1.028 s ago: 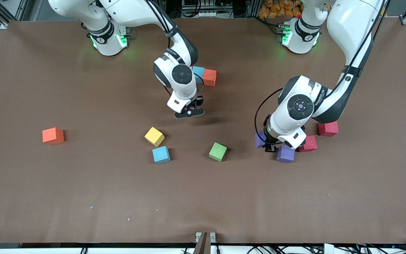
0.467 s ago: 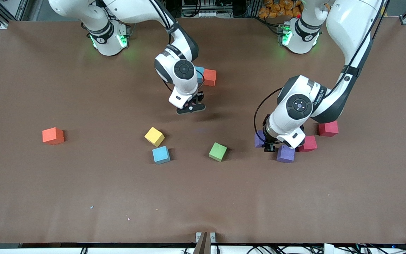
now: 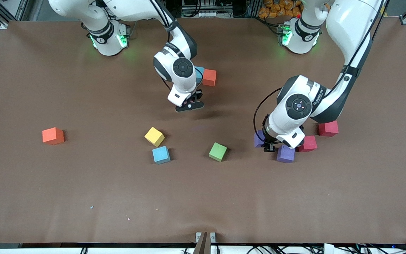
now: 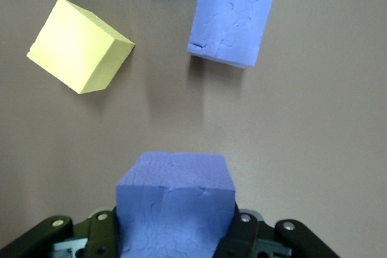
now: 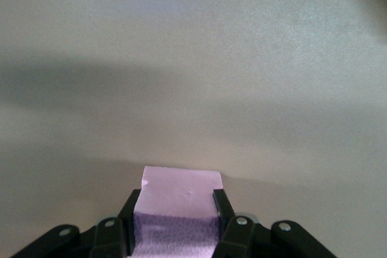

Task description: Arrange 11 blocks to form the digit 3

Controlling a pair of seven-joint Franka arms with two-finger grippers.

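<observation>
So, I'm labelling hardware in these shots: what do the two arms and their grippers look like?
Both arms are glossy white with dark grey joint bands and round dark caps at the wrists. Green lights glow at both bases. Thin black cables run along each arm. The left gripper and right gripper have black fingers.

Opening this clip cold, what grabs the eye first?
Both tools carry a cube: the right tool holds a light purple block over bare table, and the left tool grips a purple block beside another purple block. Loose cubes lie scattered, with no digit formed yet.
</observation>
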